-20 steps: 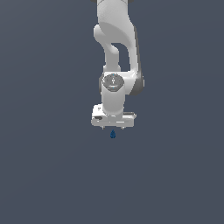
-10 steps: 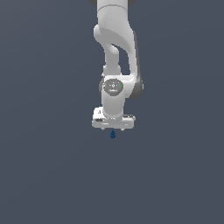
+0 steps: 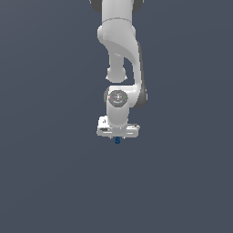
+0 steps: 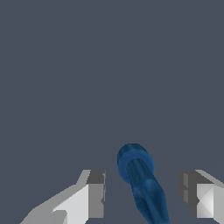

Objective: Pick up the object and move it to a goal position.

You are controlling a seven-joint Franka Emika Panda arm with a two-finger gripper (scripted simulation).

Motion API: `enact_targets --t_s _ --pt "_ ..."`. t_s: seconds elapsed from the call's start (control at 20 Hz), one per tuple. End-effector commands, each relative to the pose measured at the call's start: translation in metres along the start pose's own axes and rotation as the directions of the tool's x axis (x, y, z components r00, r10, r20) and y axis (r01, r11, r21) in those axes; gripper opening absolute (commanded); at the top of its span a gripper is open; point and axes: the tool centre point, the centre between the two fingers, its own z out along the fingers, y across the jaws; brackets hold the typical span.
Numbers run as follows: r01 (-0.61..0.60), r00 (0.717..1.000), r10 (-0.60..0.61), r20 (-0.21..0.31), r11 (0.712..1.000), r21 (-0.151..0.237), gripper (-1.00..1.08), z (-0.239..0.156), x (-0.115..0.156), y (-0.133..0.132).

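Note:
The object (image 3: 117, 140) is a tiny dark blue elongated piece lying on the grey floor, directly under the white arm in the exterior view. In the wrist view the object (image 4: 139, 177) shows a rounded end and a body that runs out of the picture. My gripper (image 3: 117, 137) points straight down over it. In the wrist view my gripper (image 4: 142, 194) is open, with one finger on each side of the object. A gap shows between each finger and the blue piece, so neither touches it.
The floor (image 3: 50, 173) is a plain dark grey surface. The white arm (image 3: 119, 54) rises from the gripper to the top of the exterior view.
The gripper has come down a little toward the blue piece. The piece itself has not moved.

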Motion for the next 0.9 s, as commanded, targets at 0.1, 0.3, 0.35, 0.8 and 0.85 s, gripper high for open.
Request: enact_targets --t_s 0.1,0.3,0.35,0.8,0.85 --pt "0.000 1.000 0.000 -0.001 1.000 0.000 -1.00 0.000 0.001 0.000" --pt "0.000 1.000 0.000 -0.001 1.000 0.000 -1.00 0.000 0.001 0.000" --pt "0.000 1.000 0.000 -0.001 1.000 0.000 -1.00 0.000 0.001 0.000" --pt "0.000 1.000 0.000 -0.001 1.000 0.000 -1.00 -0.012 -0.002 -0.005" --pt "0.000 1.000 0.000 -0.001 1.000 0.000 -1.00 -0.016 -0.003 -0.007"
